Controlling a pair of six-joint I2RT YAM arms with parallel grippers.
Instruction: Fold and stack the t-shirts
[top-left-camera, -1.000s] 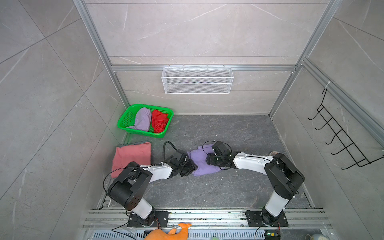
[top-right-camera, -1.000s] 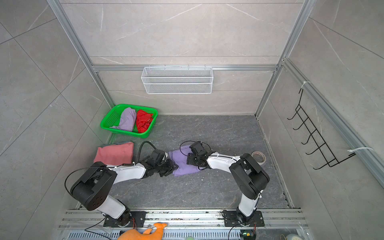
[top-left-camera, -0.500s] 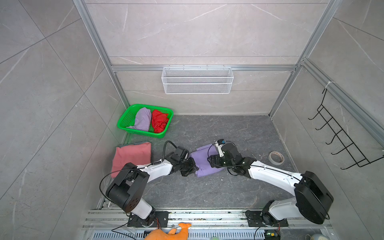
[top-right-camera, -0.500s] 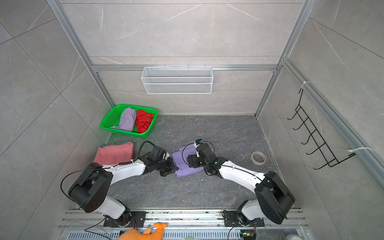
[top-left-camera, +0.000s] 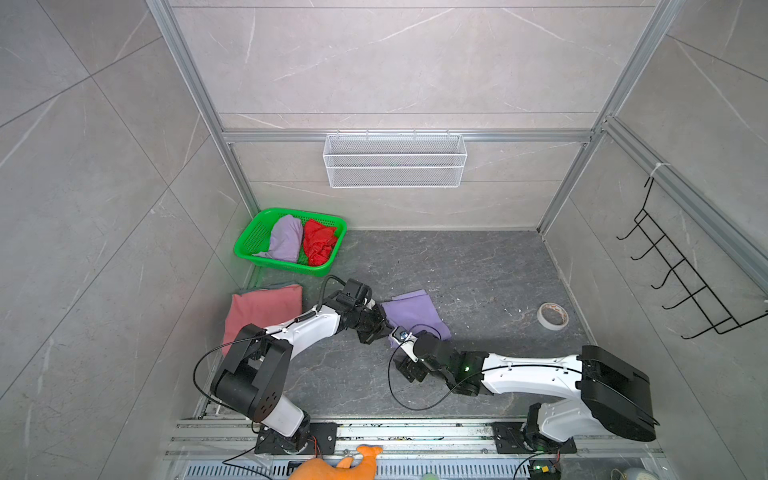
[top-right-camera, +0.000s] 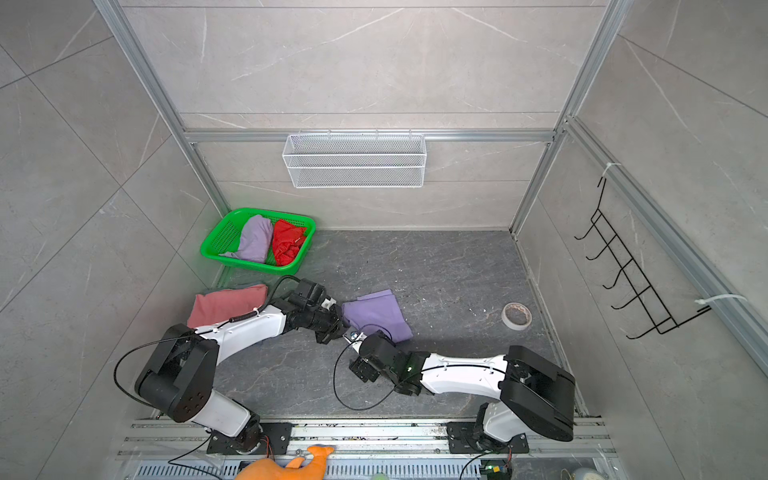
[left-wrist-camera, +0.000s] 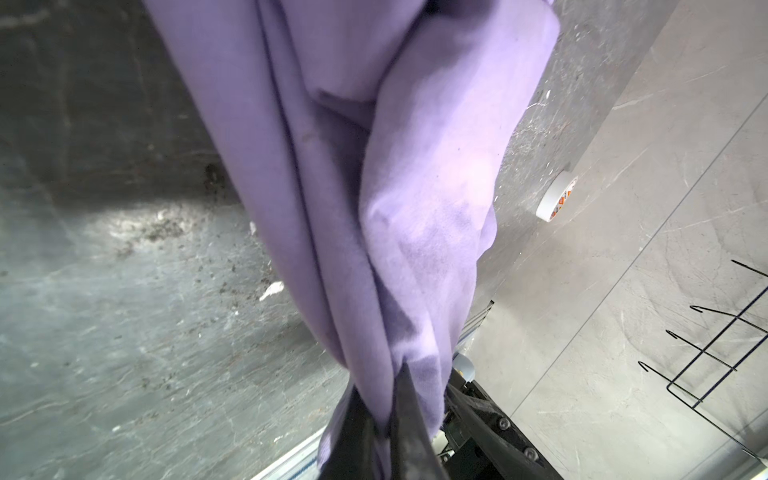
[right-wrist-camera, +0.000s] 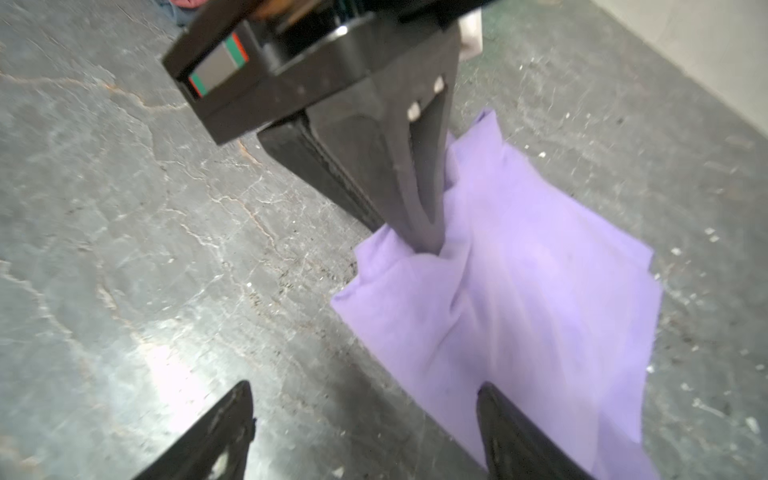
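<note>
Left hand (right-wrist-camera: 427, 244) is clamped shut on the near edge of the lavender shirt (top-left-camera: 411, 313), with the cloth bunched up right at the pinch. Right hand (right-wrist-camera: 365, 390) is wide open and holding nothing, moving just off the same shirt, one finger over its corner. The shirt itself lies mid-desk (top-left-camera: 478, 282), already a compact folded packet and mostly flat except for the pinched edge; no print is showing from here. The pink shirt (top-left-camera: 262, 307) lies folded at the left edge of the desk, beside the left arm and well apart from the lavender one, with a folded grey-blue one under it, so the stack is begun. The green basket (top-left-camera: 245, 253) at the back left holds the other lavender shirt (top-left-camera: 286, 239) and the red shirt (top-left-camera: 318, 245), both crumpled and untouched. A tape roll (top-left-camera: 552, 316) sits off to the right, not involved. My read: three of five are folded, two stacked, so roughly halfway. The likely next step is dragging or lifting the lavender packet over onto the pink one. The risk is that a one-edge pinch lets the fold fall open on the way. After that, two more get pulled out, folded and stacked.
</note>
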